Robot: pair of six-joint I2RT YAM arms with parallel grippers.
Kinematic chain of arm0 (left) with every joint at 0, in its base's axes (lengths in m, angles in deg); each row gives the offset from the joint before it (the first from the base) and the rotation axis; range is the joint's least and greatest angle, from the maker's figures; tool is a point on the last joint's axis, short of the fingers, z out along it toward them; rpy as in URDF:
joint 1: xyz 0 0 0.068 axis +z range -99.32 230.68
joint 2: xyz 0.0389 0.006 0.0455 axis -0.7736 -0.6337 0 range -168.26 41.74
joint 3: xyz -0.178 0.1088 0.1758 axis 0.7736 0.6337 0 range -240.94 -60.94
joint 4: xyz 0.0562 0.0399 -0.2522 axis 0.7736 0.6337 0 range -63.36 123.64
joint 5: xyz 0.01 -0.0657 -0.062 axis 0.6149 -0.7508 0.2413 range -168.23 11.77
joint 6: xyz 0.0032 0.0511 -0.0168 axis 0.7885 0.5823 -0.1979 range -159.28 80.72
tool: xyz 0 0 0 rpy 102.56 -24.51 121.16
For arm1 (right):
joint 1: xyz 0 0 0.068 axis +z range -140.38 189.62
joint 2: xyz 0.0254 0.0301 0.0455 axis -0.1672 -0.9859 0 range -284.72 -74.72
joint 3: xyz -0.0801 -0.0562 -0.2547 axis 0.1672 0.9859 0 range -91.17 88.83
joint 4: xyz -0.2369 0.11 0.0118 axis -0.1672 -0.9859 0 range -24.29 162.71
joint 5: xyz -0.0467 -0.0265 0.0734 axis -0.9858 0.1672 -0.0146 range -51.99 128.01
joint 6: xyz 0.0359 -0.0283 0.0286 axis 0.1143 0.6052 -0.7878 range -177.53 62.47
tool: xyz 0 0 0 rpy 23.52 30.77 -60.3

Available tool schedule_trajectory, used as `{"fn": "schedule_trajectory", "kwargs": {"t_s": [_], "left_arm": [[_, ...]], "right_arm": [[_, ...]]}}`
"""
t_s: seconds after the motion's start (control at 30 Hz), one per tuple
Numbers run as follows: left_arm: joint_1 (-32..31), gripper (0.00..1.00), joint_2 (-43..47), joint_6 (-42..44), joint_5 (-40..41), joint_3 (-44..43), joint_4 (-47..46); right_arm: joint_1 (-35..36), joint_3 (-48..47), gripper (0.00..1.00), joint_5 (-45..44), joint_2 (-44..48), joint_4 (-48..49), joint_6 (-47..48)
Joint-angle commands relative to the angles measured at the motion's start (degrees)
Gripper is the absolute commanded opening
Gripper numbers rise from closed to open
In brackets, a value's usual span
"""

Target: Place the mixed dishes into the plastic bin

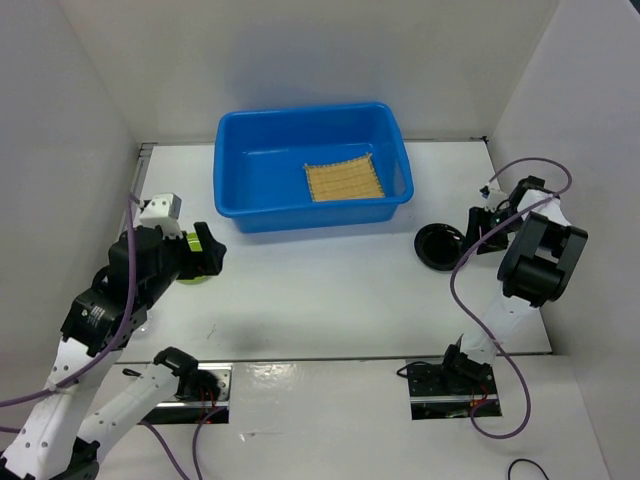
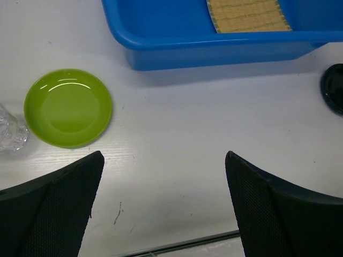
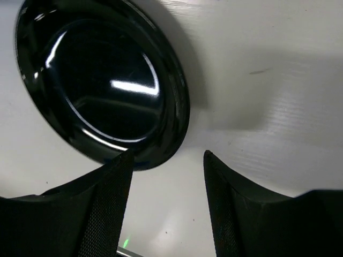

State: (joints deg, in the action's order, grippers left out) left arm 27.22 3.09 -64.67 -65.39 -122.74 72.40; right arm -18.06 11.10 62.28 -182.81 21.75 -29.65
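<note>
We find our right tool [image 3: 165, 158] spread and empty just over the surface [image 3: 268, 80], the black plate [image 3: 102, 80] lying flat ahead and to its left with its rim at one fingertip [image 3: 115, 176], well apart from our wide-spread left tool [image 2: 163, 155].

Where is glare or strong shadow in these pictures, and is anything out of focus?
Right wrist view: white glare streaks on the black plate. Left wrist view: soft sheen on the green plate; the blue bin shadows the table beside it. Top view: evenly lit, no blur.
</note>
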Motion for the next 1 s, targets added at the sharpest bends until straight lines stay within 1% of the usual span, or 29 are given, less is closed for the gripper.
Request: {"fn": "schedule_trajectory", "kwargs": {"t_s": [0.0,0.3,0.4,0.43,0.47,0.53,0.63,0.77,0.8,0.87,0.9,0.97], "left_arm": [[-0.18,1.0,-0.02,1.39,2.1,1.95,-2.86],[-0.18,1.0,0.51,1.39,2.63,2.47,-3.48],[-0.18,1.0,0.51,0.87,3.15,2.47,-3.48],[-0.18,1.0,0.51,0.87,3.16,2.47,-3.48],[-0.18,1.0,1.03,0.87,3.16,2.47,-3.48],[-0.18,1.0,1.04,0.87,3.16,2.47,-3.48],[-0.18,1.0,1.04,0.87,3.16,3.0,-4.0],[-0.18,1.0,1.04,0.87,3.16,3.0,-4.01],[-0.18,1.0,1.04,0.87,3.16,3.0,-4.01],[-0.18,1.0,1.04,0.87,3.16,3.0,-4.53],[-0.18,1.0,1.04,0.87,3.16,3.52,-4.54],[-0.18,1.0,1.04,0.87,3.16,3.53,-4.54]], "right_arm": [[1.04,-2.16,0.6,-1.42,-2.12,4.63,-3.53],[4.83,-3.74,0.6,-1.42,-9.24,6.39,-4.68],[6.06,-4.27,0.39,-0.9,-10.82,6.4,-5.2],[6.06,-4.79,0.19,-0.89,-11.69,6.4,-5.2],[6.06,-4.8,0.1,-0.89,-11.7,7.18,-5.9],[6.06,-4.1,0.0,-2.29,-11.7,7.89,-5.91],[6.06,-3.56,0.0,-3.27,-10.13,8.42,-6.43],[6.58,-2.33,0.0,-5.19,-1.62,7.81,-7.05],[6.59,-2.33,0.0,-5.72,3.1,7.02,-7.05],[8.34,-2.33,0.0,-7.83,8.31,6.4,-7.05],[8.87,-3.03,0.0,-8.53,13.56,5.01,-7.05],[9.92,-5.31,0.0,-10.11,18.33,3.94,-7.05]]}}
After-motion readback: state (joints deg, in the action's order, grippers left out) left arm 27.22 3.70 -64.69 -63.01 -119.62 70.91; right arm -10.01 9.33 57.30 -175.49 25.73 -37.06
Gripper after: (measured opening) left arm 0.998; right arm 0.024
